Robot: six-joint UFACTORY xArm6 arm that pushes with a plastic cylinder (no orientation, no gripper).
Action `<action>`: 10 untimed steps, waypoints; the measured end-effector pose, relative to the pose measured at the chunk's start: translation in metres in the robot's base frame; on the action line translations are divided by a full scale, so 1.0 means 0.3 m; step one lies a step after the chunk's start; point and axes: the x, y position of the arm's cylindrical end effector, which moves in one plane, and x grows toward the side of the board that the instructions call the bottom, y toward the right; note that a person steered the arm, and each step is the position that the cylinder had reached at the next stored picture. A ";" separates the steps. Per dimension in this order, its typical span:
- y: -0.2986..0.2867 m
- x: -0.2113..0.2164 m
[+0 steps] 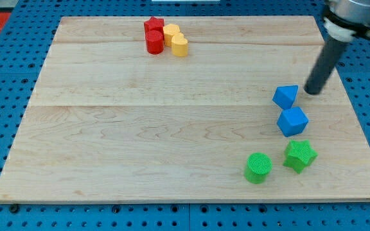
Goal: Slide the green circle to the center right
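Wooden board (172, 128) carries the green circle (257, 167) near the view's bottom, well below my tip (312, 92), a bare rod touching nothing, just right of a blue block (286, 96).

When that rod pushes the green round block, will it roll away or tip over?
Probably neither: the green circle stands on a flat end and looks squat, so it should slide. Pushed off-centre, it may veer toward the green star. My tip is far off, beside the blue blocks.

Green circle (257, 167): short ribbed cylinder, upright, near board's bottom right, apart from neighbours.
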 end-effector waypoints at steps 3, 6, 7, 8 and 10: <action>-0.473 -0.104; -0.536 0.505; -0.556 0.739; -0.494 0.750; -0.332 0.657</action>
